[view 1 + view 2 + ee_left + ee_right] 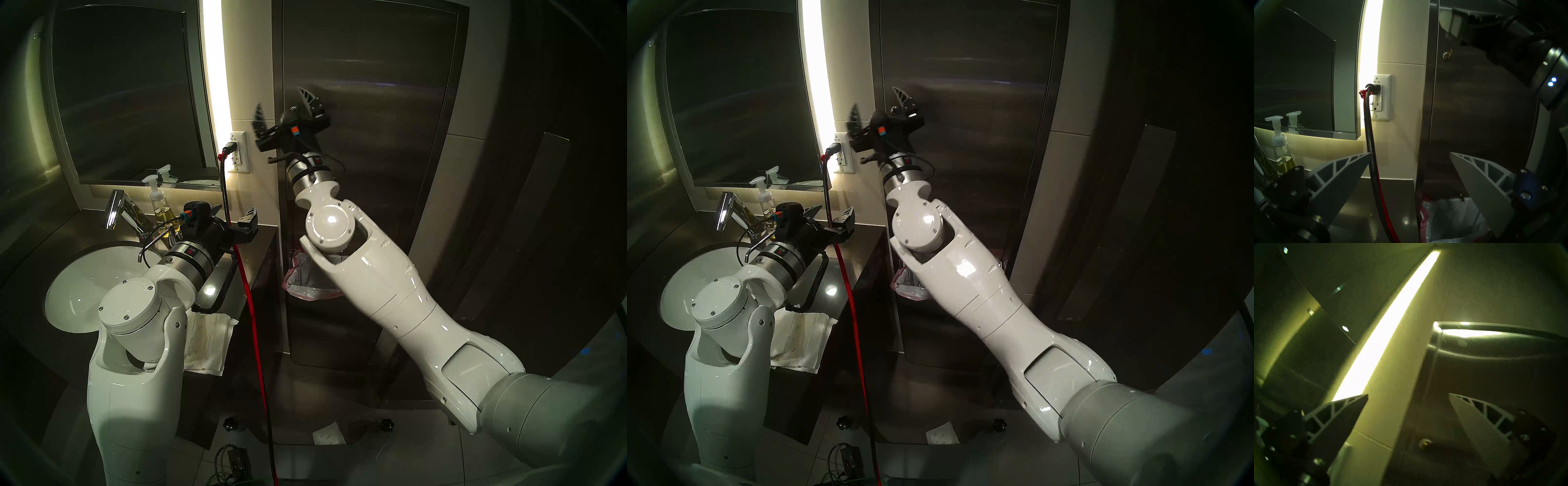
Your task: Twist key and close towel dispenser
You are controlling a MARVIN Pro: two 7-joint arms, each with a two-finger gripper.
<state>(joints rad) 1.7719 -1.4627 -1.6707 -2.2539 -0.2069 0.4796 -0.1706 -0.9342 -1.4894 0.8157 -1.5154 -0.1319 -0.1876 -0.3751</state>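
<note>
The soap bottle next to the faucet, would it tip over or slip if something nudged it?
The soap bottle looks tall and narrow with a pump on top, so a high push would probably tip it. Only the bottom part holds yellow liquid, so it is likely light. Its clear smooth wall may be slippery on the polished countertop.

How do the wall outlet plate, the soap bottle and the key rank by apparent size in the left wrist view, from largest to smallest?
1. Soap bottle, though it is nearer the camera, so this is unsure.
2. Wall outlet plate.
3. Key, clearly the smallest.
</note>
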